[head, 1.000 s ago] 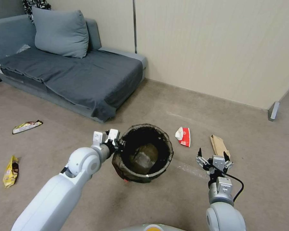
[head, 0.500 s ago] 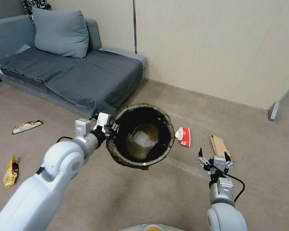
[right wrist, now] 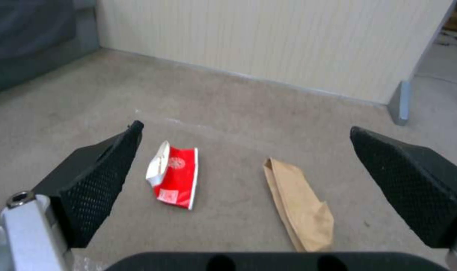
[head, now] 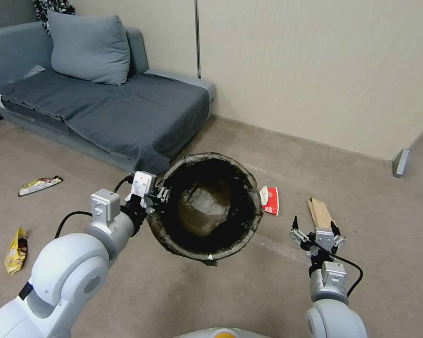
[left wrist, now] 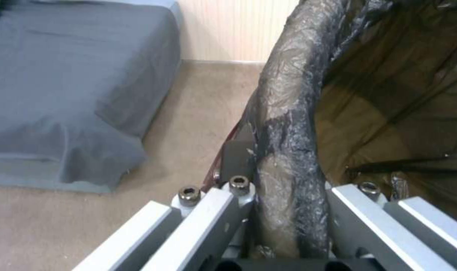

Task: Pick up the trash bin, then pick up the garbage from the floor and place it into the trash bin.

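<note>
My left gripper (head: 159, 197) is shut on the rim of the trash bin (head: 207, 204), holding it off the floor with its dark liner mouth tipped toward me. In the left wrist view the lined rim (left wrist: 288, 150) runs between the fingers (left wrist: 228, 210). My right gripper (head: 316, 225) hangs open above the carpet, empty. Just beyond it lie pieces of garbage: a red-and-white wrapper (head: 270, 199) (right wrist: 173, 175) and a tan paper bag (head: 320, 212) (right wrist: 298, 205). Two yellow snack packets (head: 39, 184) (head: 16, 250) lie on the floor (head: 249, 291) far left.
A grey sofa (head: 103, 103) with a cushion stands at the back left, close behind the lifted bin. A beige panelled wall (head: 314, 70) runs along the back, with a grey metal foot (head: 400, 162) at its right end. Open carpet lies in front of me.
My left arm has raised the bin off the floor and drawn it up and nearer to the camera, its mouth tipping toward me. The right gripper has stayed nearly still.
</note>
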Motion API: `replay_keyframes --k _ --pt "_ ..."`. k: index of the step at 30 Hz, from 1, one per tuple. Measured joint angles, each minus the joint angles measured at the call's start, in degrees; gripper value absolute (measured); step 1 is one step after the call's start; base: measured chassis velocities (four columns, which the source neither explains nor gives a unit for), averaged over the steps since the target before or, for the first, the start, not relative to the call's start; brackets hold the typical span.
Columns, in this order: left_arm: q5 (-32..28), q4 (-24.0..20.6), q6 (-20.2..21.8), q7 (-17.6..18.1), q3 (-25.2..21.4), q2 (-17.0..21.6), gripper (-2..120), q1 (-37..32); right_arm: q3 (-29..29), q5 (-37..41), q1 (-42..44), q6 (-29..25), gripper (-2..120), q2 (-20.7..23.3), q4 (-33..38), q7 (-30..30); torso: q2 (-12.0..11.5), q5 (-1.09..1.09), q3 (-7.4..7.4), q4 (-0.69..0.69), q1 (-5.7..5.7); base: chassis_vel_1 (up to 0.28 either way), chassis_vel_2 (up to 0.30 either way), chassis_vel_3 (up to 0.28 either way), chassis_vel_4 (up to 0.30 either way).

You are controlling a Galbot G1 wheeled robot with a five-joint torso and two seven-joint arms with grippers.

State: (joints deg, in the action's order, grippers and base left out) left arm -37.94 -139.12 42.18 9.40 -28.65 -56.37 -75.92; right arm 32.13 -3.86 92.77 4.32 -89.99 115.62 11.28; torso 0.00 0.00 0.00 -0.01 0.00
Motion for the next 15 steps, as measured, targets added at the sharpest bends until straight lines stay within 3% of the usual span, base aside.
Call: replay_keyframes --k 9,15 --pt "0.41 0.84 -0.02 -0.03 -0.23 0.0 1 1.03 0.36 0.03 -0.2 -0.49 100 0.25 0.0 -1.12 0.0 0.0 0.0 0.0 0.0 -0.01 0.011 0.011 -0.015" --pt "0.65 1.24 -0.04 -0.09 -0.18 -0.11 1 1.54 0.36 0.15 -0.66 -0.47 100 0.25 -0.21 -1.17 0.0 -0.01 0.0 0.01 0.0 -0.142 0.127 0.136 -0.145"
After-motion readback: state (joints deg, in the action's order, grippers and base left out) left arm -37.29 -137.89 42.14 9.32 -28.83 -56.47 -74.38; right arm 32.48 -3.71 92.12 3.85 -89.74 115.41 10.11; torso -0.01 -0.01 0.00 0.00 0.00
